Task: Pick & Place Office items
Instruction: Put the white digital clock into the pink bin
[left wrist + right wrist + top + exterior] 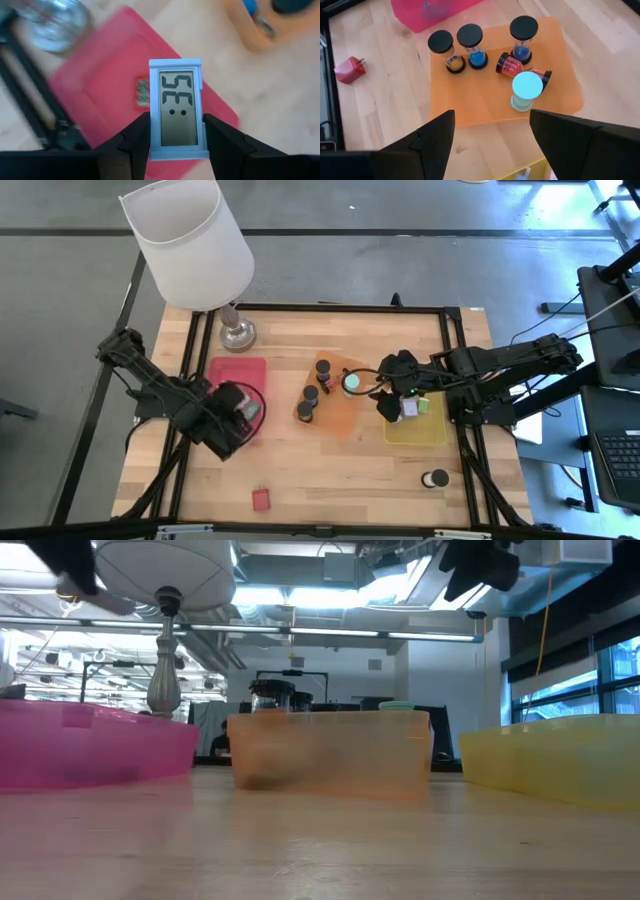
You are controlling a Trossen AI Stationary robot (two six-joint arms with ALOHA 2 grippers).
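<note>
Clearly, left gripper (176, 137) jaws pinch a small digital clock (176, 107); right gripper (492, 132) jaws gape empty.

Lying upright in dark fingers, small pale-blue digital clock (179, 110) over pink tray, standing black-capped sand timers (470, 36) and teal-topped one (527, 86) on orange tray, red block (261, 499) resting near table's front edge.
</note>
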